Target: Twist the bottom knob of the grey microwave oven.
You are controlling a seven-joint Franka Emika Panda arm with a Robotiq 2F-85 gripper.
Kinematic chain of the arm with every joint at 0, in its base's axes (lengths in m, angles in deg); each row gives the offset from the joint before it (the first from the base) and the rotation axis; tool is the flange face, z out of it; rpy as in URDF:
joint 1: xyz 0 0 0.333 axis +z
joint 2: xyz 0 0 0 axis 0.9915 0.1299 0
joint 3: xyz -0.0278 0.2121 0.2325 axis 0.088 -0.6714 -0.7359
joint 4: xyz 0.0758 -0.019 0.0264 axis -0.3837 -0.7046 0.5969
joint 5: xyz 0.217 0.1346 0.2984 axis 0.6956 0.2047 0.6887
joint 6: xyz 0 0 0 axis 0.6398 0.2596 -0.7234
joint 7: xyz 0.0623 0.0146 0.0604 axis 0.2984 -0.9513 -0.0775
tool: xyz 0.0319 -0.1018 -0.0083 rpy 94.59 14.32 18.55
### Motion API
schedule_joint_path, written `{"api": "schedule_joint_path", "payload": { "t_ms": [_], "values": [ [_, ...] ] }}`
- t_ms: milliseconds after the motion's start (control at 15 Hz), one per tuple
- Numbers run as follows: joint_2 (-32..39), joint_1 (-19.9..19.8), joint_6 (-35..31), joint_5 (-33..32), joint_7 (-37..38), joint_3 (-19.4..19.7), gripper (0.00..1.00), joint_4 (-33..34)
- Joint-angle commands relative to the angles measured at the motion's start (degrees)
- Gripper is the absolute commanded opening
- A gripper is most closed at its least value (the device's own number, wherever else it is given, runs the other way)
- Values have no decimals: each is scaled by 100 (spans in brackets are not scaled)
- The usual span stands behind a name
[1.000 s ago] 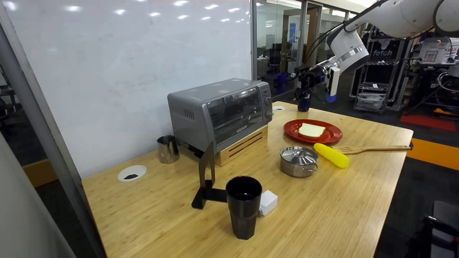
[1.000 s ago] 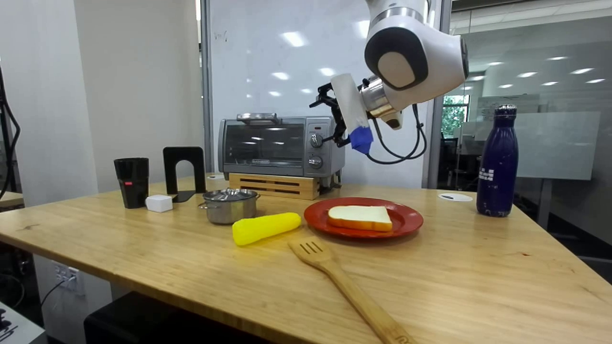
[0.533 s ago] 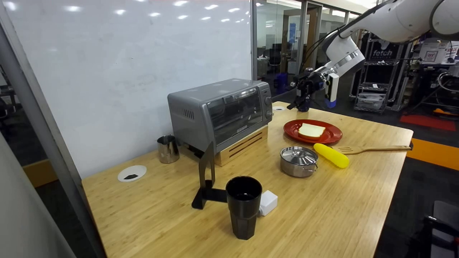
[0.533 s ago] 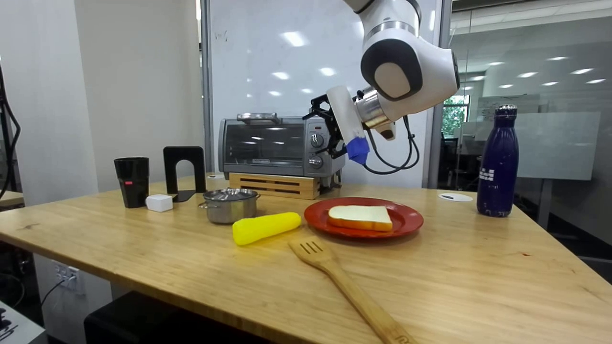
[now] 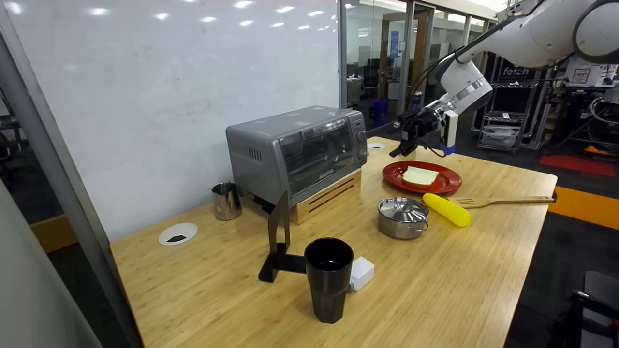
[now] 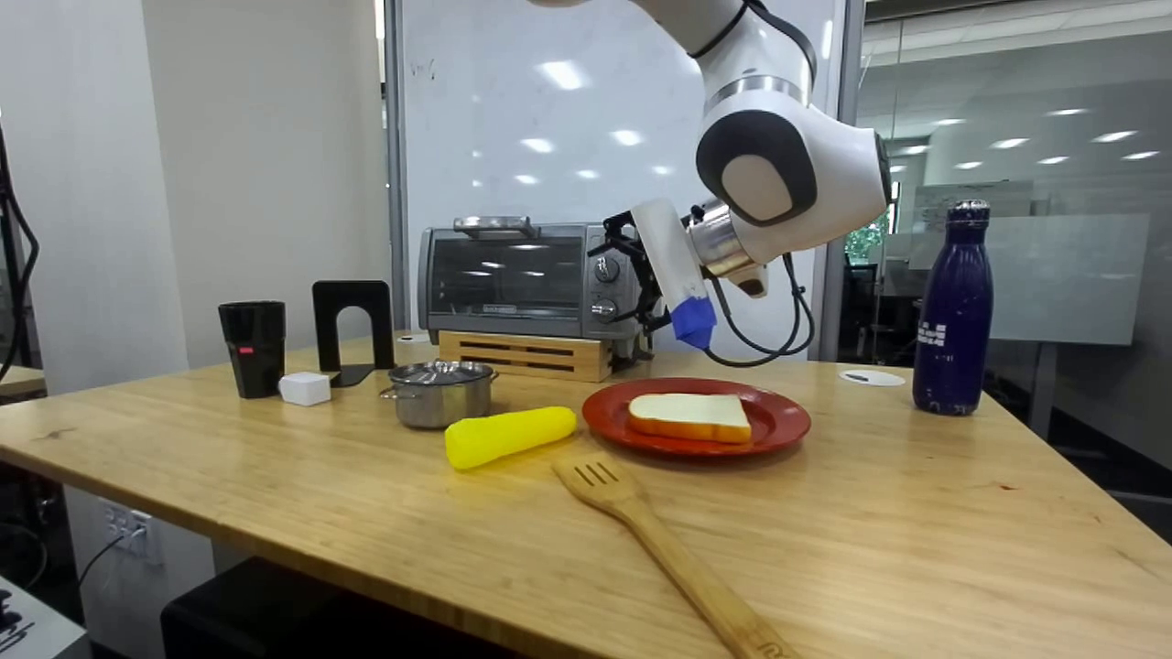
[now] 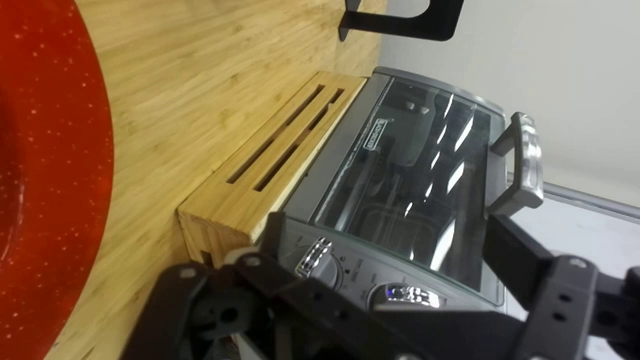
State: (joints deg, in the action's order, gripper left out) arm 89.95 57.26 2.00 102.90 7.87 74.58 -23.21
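Observation:
The grey microwave oven [image 5: 256, 150] sits on a slotted wooden stand, its glass door closed. Its bottom knob [image 6: 603, 310] is silver and lies below a similar top knob [image 6: 606, 269] on the control panel. In the wrist view the oven appears turned sideways, with the bottom knob [image 7: 320, 267] between the fingers, close to the left one, and the top knob [image 7: 407, 295] partly covered by the gripper. My gripper [image 7: 395, 245] is open and holds nothing. An exterior view shows a gap between the gripper [image 5: 397, 140] and the oven's front.
A red plate [image 6: 604, 421] with a bread slice [image 6: 689, 417] lies below and in front of the gripper. The wooden stand [image 6: 522, 357] juts under the oven. A lidded pot [image 6: 444, 395], yellow object [image 6: 509, 437], spatula [image 6: 659, 540] and dark blue bottle [image 6: 952, 311] stand or lie around.
My gripper has come down from above the top knob's level to around the height of the two knobs, staying open. The oven and tabletop objects have not moved.

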Motion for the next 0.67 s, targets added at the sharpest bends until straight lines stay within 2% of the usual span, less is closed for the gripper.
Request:
{"api": "schedule_joint_path", "payload": {
  "t_ms": [0,600],
  "values": [
    [0,-103,-119,-66,18,-145,100,18],
    [0,-101,-185,-57,18,-156,100,18]
  ]
}}
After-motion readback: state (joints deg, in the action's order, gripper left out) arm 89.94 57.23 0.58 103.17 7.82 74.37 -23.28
